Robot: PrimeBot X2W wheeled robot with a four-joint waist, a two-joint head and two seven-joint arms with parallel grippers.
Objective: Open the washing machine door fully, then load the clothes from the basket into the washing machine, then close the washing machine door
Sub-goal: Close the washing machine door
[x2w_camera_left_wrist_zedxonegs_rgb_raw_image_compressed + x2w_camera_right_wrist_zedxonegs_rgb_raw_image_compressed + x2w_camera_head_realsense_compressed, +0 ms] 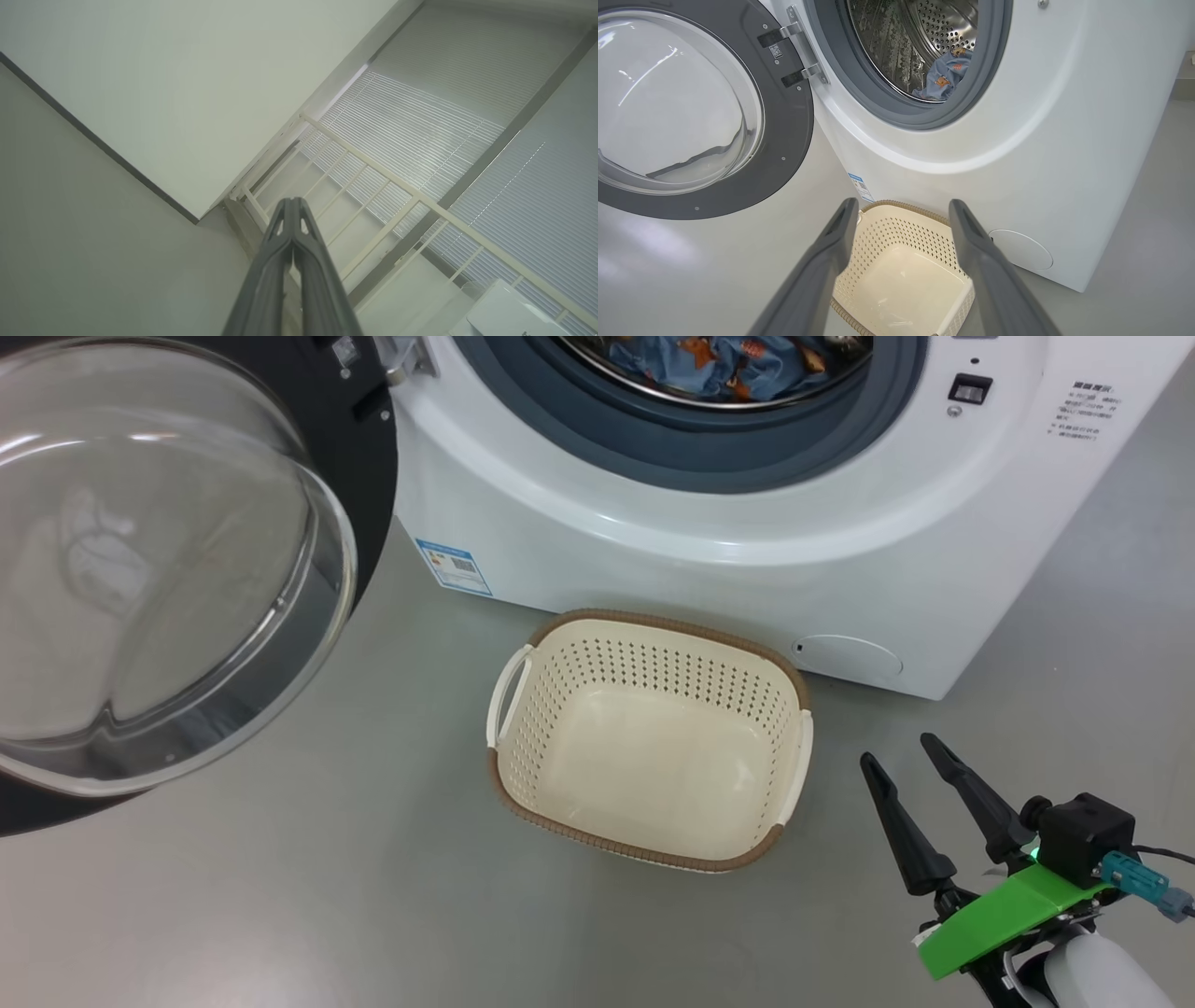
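Washing machine door [159,569] closing looks like our step: our left gripper [293,205] is clenched on nothing and our right gripper [898,750], at five o'clock, stands spread and empty, so we should bring one behind the black rim at nine o'clock and push steadily until it latches. We count one door, one bare basket [653,625] at centre, one washing machine [747,569] at twelve o'clock holding one bundle of clothes [719,364], and two grippers.
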